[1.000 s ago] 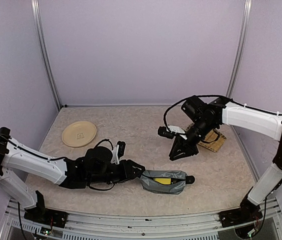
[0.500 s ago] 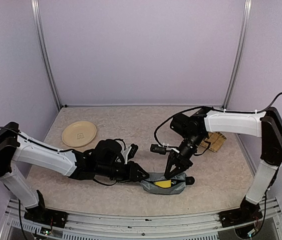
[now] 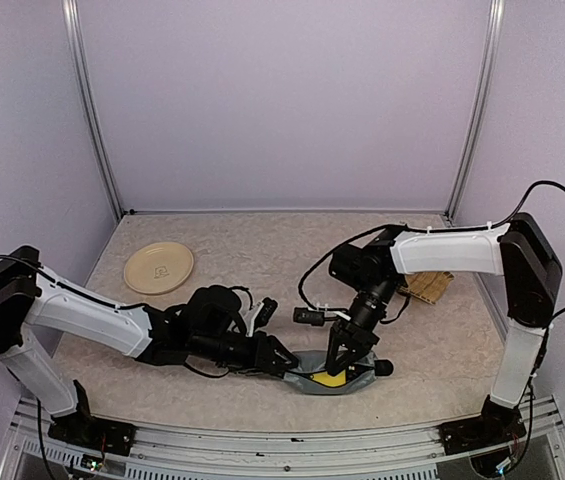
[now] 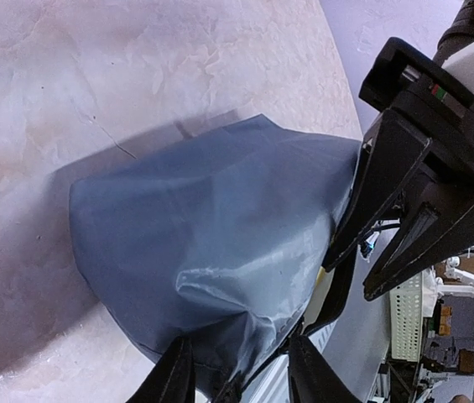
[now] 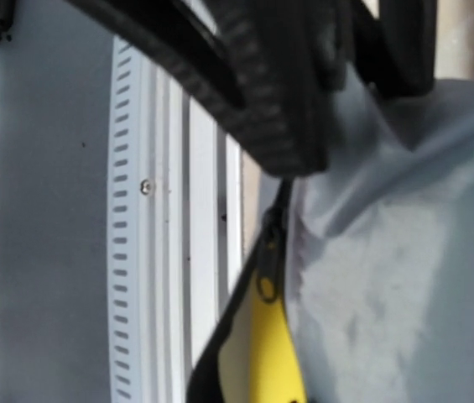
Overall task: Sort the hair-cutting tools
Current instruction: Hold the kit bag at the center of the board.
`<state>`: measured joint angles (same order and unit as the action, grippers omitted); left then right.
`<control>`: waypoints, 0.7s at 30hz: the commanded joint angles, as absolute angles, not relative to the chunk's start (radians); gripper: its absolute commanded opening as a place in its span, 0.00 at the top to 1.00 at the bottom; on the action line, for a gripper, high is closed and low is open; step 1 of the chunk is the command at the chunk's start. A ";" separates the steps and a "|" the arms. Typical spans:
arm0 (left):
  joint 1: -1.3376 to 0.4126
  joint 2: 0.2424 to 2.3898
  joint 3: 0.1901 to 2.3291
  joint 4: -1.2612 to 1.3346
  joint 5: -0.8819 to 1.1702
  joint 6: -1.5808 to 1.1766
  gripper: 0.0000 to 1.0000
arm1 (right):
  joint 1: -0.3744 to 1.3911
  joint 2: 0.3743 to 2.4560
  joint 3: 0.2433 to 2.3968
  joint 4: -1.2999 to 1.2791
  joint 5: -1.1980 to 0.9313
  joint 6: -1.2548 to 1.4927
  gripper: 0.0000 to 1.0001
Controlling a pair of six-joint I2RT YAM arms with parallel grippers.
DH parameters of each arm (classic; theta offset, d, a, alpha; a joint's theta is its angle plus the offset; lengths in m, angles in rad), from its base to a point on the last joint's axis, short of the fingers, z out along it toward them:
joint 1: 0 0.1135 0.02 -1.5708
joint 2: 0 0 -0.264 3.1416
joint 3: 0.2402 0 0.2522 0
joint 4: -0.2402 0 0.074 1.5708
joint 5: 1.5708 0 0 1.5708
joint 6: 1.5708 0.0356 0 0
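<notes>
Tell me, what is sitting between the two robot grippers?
The grey zip pouch lies between them. The left wrist view shows it best: the left gripper has its fingers apart around one end, and the right gripper is at the other.

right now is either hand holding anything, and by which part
The left hand is part open at one end of the grey pouch, not yet holding it. The right hand is open at the pouch's mouth, nothing seen in it.

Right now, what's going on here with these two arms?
The left gripper is part open around one end of the grey pouch, not yet gripping it. The right gripper, fingers apart, is down at the pouch's open zip, where yellow lining shows. No hair-cutting tool can be made out in either gripper.
</notes>
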<state>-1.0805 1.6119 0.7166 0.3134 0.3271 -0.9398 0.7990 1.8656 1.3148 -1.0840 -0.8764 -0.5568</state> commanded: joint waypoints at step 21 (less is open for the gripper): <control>-1.126 1.636 0.667 0.511 0.403 -0.942 0.95 | 0.841 1.957 1.406 -1.119 -0.877 -0.527 0.66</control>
<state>-1.1126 1.6306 0.6777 0.3908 0.3965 -0.9379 0.8268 1.9339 1.3663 -1.1172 -0.8532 -0.5293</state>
